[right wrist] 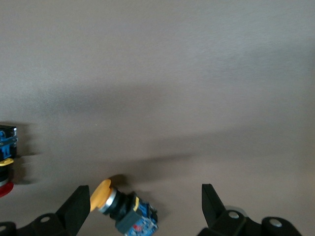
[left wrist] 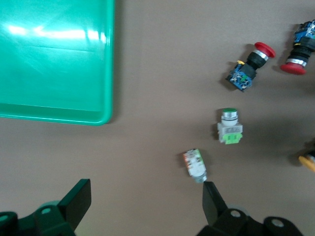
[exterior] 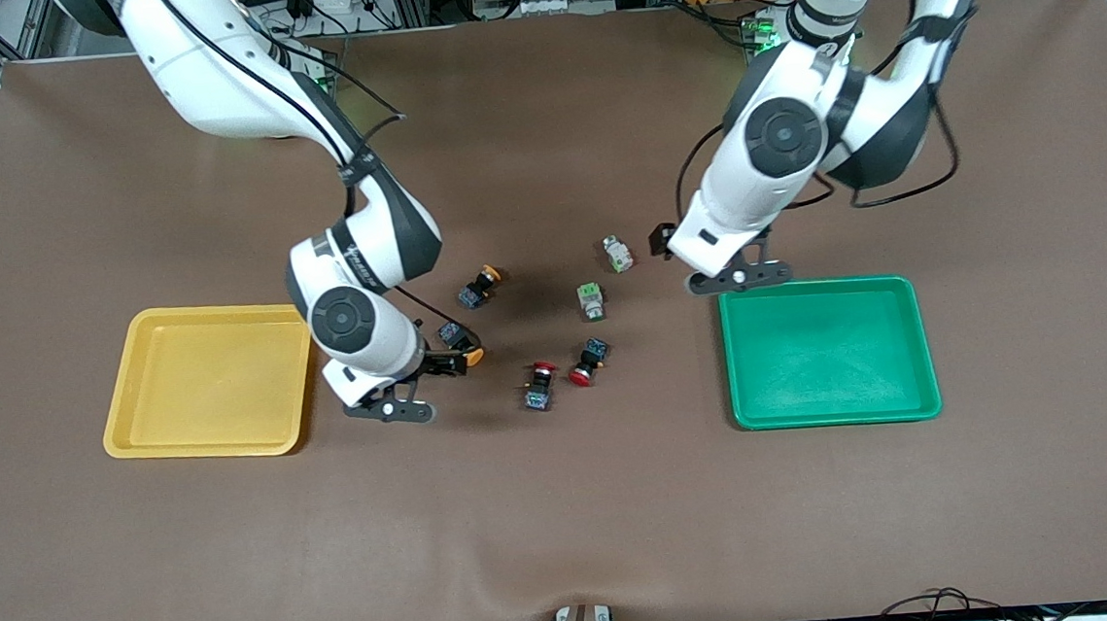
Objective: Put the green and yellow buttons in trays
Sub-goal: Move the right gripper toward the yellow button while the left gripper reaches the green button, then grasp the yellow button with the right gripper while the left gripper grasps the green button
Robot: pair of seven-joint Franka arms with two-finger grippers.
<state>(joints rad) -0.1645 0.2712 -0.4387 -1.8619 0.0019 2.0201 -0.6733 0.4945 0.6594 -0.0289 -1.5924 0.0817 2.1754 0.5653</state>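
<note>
Brown matting covers the bench (exterior: 567,504), with a yellow tray (exterior: 134,379) toward the right arm's end and a green tray (exterior: 921,343) toward the left arm's end, both bare of buttons. Between them lie six small buttons, so the sorting looks barely begun

The right gripper (right wrist: 142,201) hangs with its fingers spread above one yellow button (exterior: 459,346), which lies on its side below them, not yet clamped. A second yellow button (exterior: 480,286) lies farther from the front camera, near the first

The left gripper (left wrist: 147,204) hangs open over the bench just beside the green tray's corner. One green button (left wrist: 195,165) lies close to one of its fingertips, off-centre of the gap; the other green button (left wrist: 230,128) stands a little apart. Two red buttons (exterior: 563,373) lie nearest the front camera and should stay put

Next, I judge, the right gripper must descend, close on the button, lift, and carry it over the yellow tray; the left must shift to centre on the near green button before descending
</note>
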